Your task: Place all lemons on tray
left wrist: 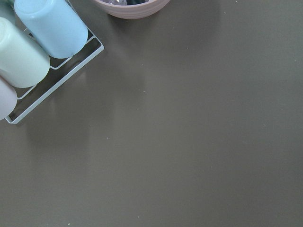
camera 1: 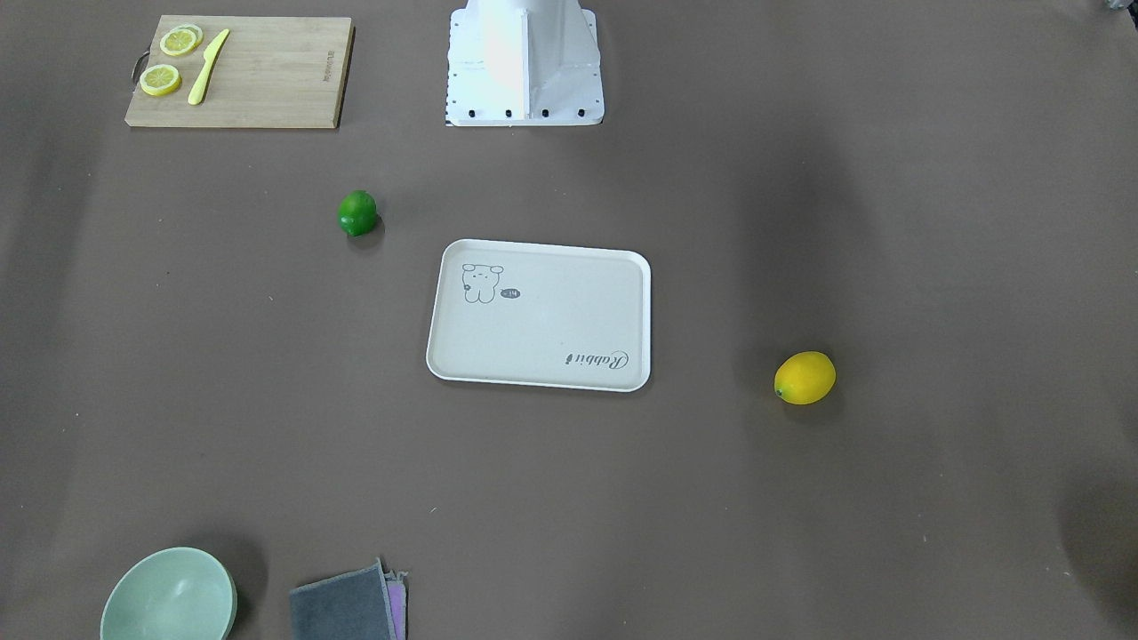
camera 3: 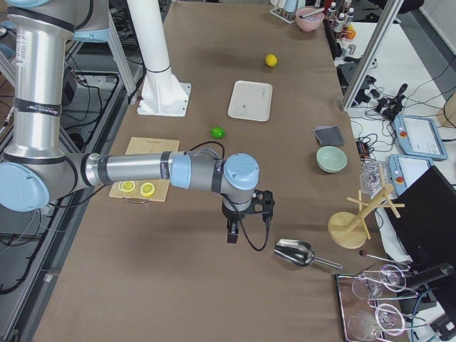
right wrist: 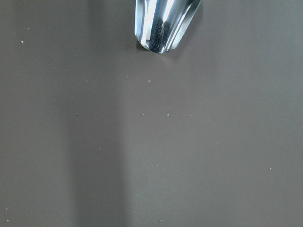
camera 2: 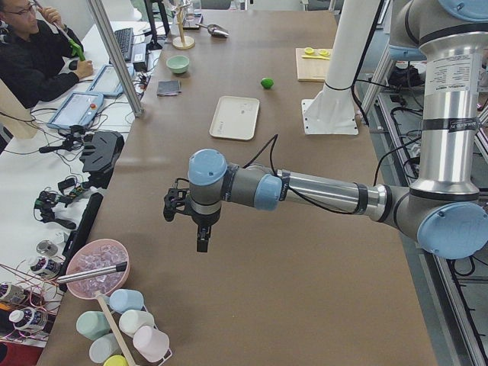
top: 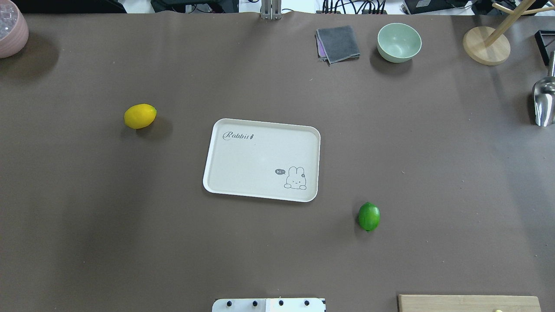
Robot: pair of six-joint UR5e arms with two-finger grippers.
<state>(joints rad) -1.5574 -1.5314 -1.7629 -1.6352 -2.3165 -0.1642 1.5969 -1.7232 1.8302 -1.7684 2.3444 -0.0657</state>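
The cream tray (top: 256, 160) lies in the middle of the table, also in the front view (camera 1: 551, 329), with nothing on it. The yellow lemon (top: 140, 116) lies on the table to the tray's far left in the overhead view, to its right in the front view (camera 1: 805, 378). The green lemon (top: 369, 216) lies near the tray's near right corner in the overhead view, its far left corner in the front view (camera 1: 357, 213). My left gripper (camera 2: 172, 209) hovers far off at the table's left end. My right gripper (camera 3: 231, 221) hovers at the right end. I cannot tell whether either is open or shut.
A wooden cutting board (camera 1: 267, 76) holds lemon slices and a yellow knife. A green bowl (top: 399, 42), grey cloth (top: 338, 43), wooden stand (top: 485, 45) and metal scoop (top: 544, 102) are at the far right. A pink bowl (top: 11, 30) and cup rack (left wrist: 28, 52) are at the left end.
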